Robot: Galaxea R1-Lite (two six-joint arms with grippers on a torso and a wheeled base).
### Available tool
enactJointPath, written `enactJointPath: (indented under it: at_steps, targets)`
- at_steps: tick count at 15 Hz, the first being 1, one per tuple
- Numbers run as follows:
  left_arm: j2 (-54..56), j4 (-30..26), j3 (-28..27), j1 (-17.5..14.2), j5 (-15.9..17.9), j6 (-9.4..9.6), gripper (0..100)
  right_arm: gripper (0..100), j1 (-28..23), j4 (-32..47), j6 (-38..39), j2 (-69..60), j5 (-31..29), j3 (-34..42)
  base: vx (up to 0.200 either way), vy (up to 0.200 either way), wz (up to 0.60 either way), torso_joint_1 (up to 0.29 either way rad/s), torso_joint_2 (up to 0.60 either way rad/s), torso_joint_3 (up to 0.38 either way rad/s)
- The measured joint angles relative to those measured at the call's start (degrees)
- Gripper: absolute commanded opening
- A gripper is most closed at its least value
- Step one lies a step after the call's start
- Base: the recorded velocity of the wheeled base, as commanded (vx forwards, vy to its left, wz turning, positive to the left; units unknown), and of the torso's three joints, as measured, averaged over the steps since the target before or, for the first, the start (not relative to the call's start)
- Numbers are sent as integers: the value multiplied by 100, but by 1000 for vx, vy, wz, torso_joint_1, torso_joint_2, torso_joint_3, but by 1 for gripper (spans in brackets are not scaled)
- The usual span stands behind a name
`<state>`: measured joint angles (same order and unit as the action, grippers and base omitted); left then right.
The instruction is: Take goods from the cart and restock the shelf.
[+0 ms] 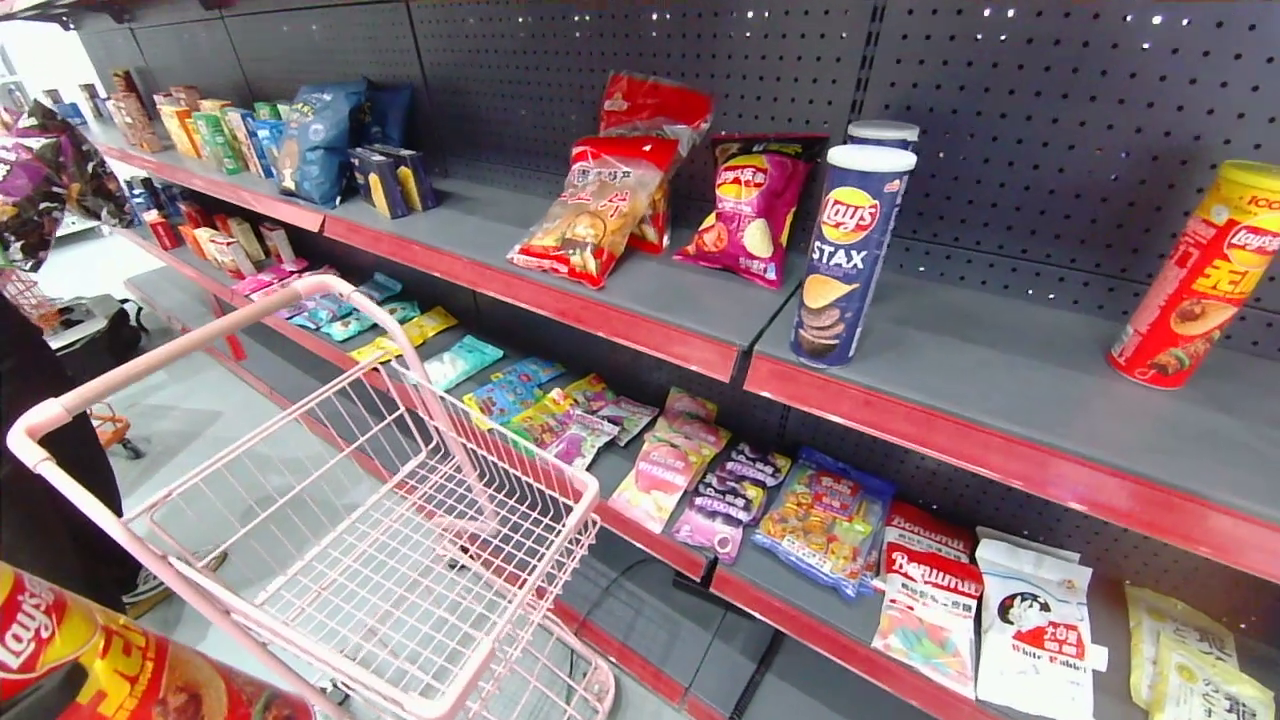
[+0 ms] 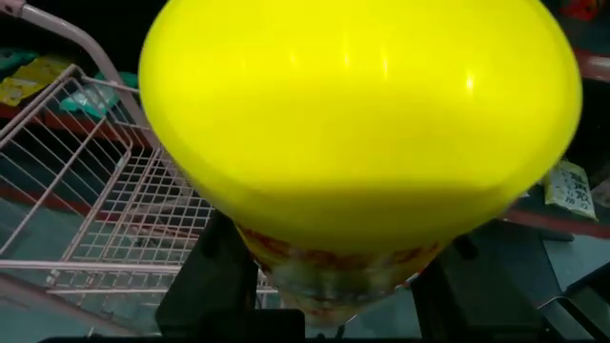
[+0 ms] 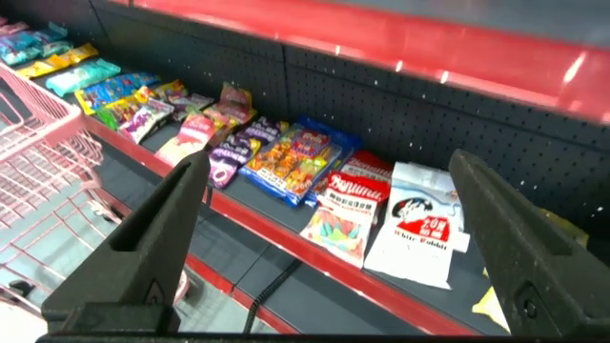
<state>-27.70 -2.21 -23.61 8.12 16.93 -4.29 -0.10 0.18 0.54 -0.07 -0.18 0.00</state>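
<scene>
Beside the pink cart [image 1: 575, 480], the left gripper [image 2: 343, 300] pinches a yellow-lidded red chips can [image 1: 100, 660], seemingly mid-carry, the right gripper [image 3: 331, 170] spread empty; next calls for lifting it onto the upper shelf [image 1: 1000, 370].

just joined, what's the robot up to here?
The left gripper is shut on a red chip can with a yellow lid, near the pink cart. The right gripper is open in front of the lower shelf of candy bags. A matching can stands on the upper shelf.
</scene>
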Motion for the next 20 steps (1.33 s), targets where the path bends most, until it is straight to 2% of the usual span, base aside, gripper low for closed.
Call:
enactJointPath:
  at_steps: [4,7,9,12,16,20]
  targets:
    - [6,0,5,4,17,0,0,100,0,0,-7,0,0,0,0,0,0,223,-520,-317]
    - [2,-6,9,4,-11,49,0,100,0,2,-13,0,0,0,0,0,-600,167,-393,-230]
    - [-9,-30,29,4,-82,318,0,100,-1,-2,-11,0,2,0,0,0,-600,53,-154,-73]
    - [-85,-41,33,-5,-88,495,0,100,0,-2,-11,0,0,0,0,0,-600,20,-15,-17]
    - [-185,-17,33,-5,-101,527,0,100,0,4,-10,0,0,0,0,0,-600,6,-1,4]
    - [-229,-26,50,-2,-218,524,0,100,0,0,-11,0,-2,0,0,0,0,0,0,0]
